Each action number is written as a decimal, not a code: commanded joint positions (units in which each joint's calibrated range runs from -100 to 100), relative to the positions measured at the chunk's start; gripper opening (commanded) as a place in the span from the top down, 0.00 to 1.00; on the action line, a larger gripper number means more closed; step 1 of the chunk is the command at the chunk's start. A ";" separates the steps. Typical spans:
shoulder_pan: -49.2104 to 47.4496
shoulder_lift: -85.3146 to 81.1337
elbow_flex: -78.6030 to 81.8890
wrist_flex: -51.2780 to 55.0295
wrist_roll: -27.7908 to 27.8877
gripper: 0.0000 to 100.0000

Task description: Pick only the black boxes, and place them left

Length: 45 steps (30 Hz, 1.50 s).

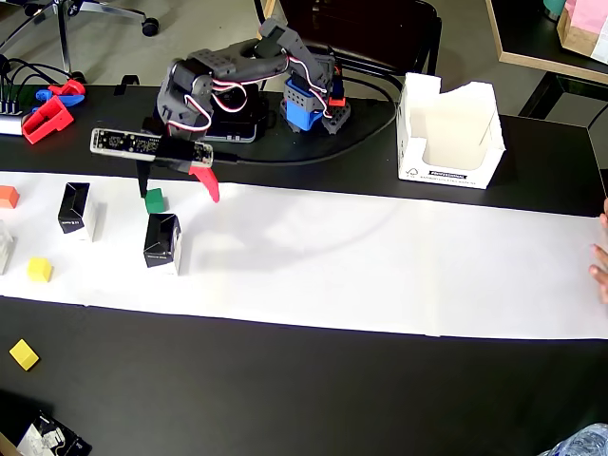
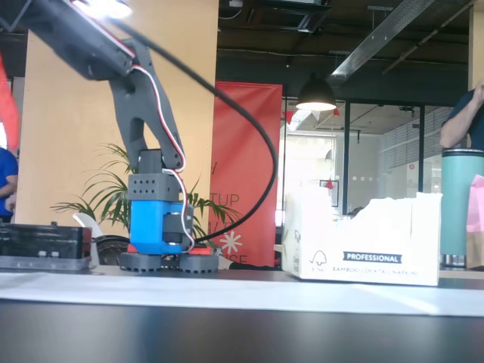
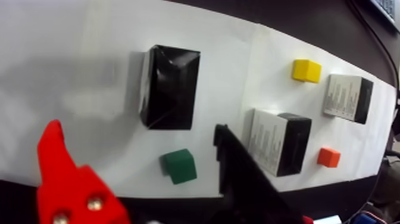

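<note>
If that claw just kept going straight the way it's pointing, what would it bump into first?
Most likely the nearest black box; the green cube sits between the open claw's fingers in the wrist view, and the box stands beyond it. Depth is uncertain.

black table (image 1: 313,389) with a long white paper strip (image 1: 399,275) running across it, overhead view. beyond the table's far edge, grey floor (image 1: 114,52) with an office chair base (image 1: 81,17) on castors at top left, a dark chair (image 1: 370,33) behind the middle, a wood-edged table (image 1: 541,47) at top right. fixed view: tan wall panel (image 2: 76,136) at left, red banner (image 2: 246,174) with white lettering beside it, green potted plant (image 2: 113,200) in front of the panel. dark ceiling with exposed ducts (image 2: 378,38), a black pendant lamp (image 2: 316,96) lit. glass partitions (image 2: 378,159) at right with bright daylight behind. teal cylinder (image 2: 461,204) at the right edge.
</note>
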 commanded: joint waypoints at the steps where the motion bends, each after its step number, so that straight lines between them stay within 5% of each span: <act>1: -0.64 3.12 -9.96 -0.60 -0.11 0.51; 10: -2.37 13.31 -14.57 -0.60 -0.79 0.52; 18: -9.30 20.35 -16.52 -0.60 -9.48 0.54; 26: -14.33 22.40 -9.69 0.11 -11.95 0.90; 30: -18.31 21.77 -4.37 0.27 -18.90 0.93; 45: -41.96 -20.35 39.87 0.19 -34.74 0.93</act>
